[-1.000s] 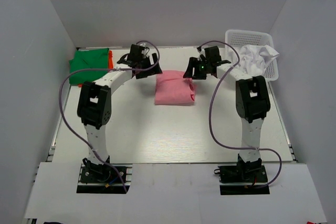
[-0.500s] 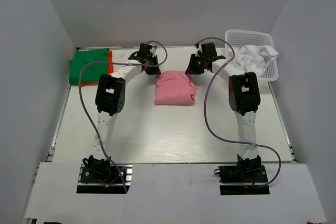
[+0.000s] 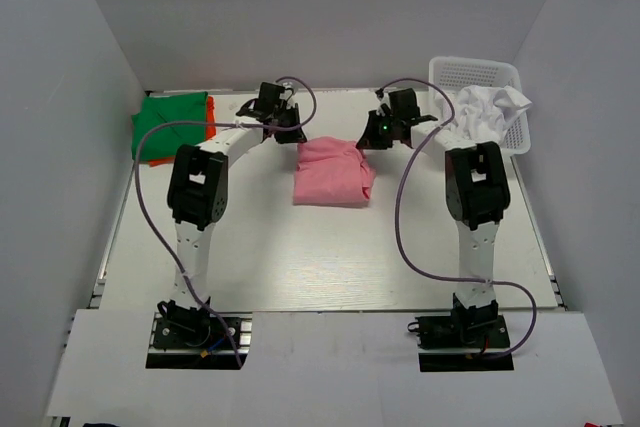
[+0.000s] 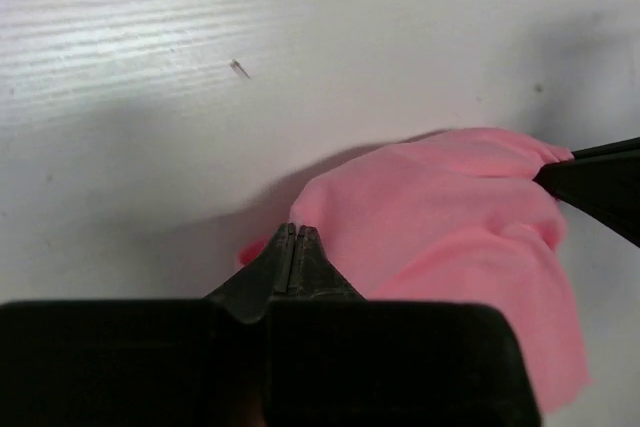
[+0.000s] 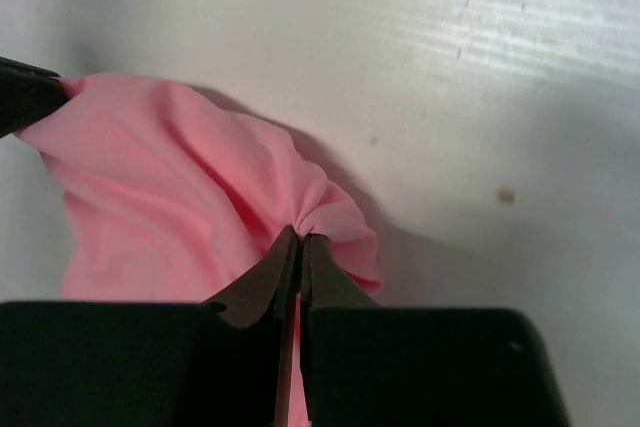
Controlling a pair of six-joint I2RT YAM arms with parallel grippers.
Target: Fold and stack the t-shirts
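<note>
The salmon pink t-shirt lies folded in the middle of the table. My left gripper is shut on its far left corner. In the left wrist view the closed tips pinch the edge of the pink t-shirt. My right gripper is shut on the far right corner. There the tips bunch a pleat of the pink t-shirt. A folded green t-shirt lies on an orange t-shirt at the far left. A white t-shirt sits crumpled in the basket.
The white lattice basket stands at the far right corner, close to the right arm. Grey walls enclose the table on the left, right and back. Purple cables loop beside both arms. Bare white tabletop stretches between the pink shirt and the arm bases.
Both grippers have closed on the pink t-shirt's far corners. The cloth at those corners is now bunched and slightly lifted.
</note>
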